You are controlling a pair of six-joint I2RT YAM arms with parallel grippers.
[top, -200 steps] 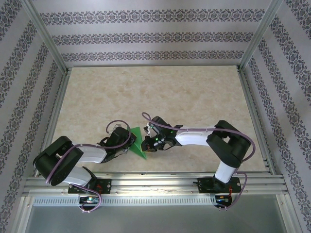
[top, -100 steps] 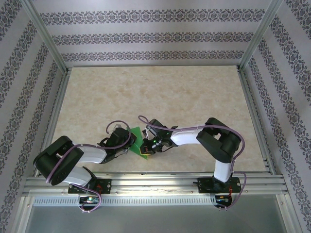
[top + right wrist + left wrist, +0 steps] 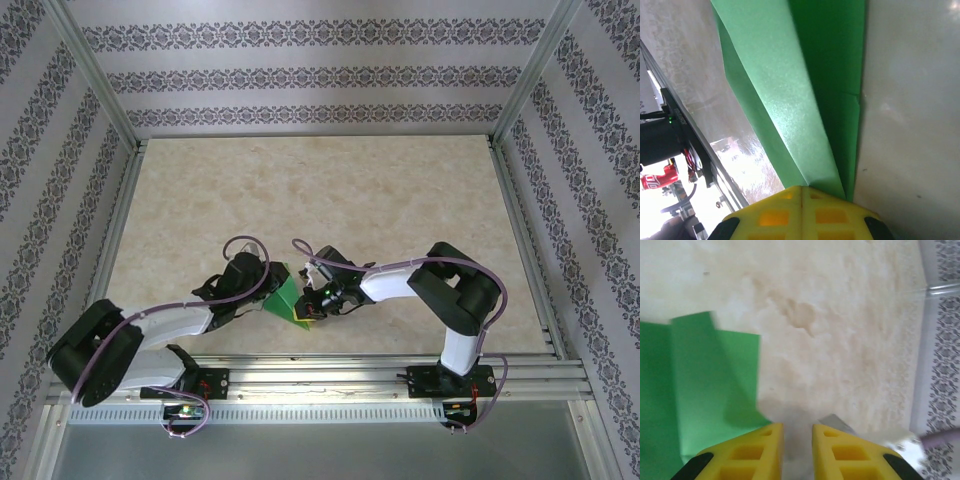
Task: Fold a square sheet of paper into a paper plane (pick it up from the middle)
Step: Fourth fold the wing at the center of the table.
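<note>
The bright green sheet of paper (image 3: pixel 288 300) is folded into a narrow wedge, a paper plane shape with a raised centre ridge (image 3: pixel 805 100), near the table's front edge between both arms. My right gripper (image 3: pixel 802 192) is shut on the ridge at its near end, fingers pressed together; from above, the right gripper (image 3: pixel 309 309) sits at the paper's right side. My left gripper (image 3: pixel 797 432) is slightly open with bare table between its fingers. The paper (image 3: pixel 700 390) lies just left of its left finger. From above, the left gripper (image 3: pixel 271 291) is at the paper's left edge.
The beige marbled table (image 3: pixel 330 200) stretches away behind the arms. A metal rail (image 3: pixel 330 370) runs along the front edge close below the paper. Patterned walls and frame posts (image 3: pixel 95 75) enclose the sides.
My left gripper has parted its fingers and no longer grips the paper. The left arm has lifted up a little. The right gripper keeps its hold, with the paper slightly shifted.
</note>
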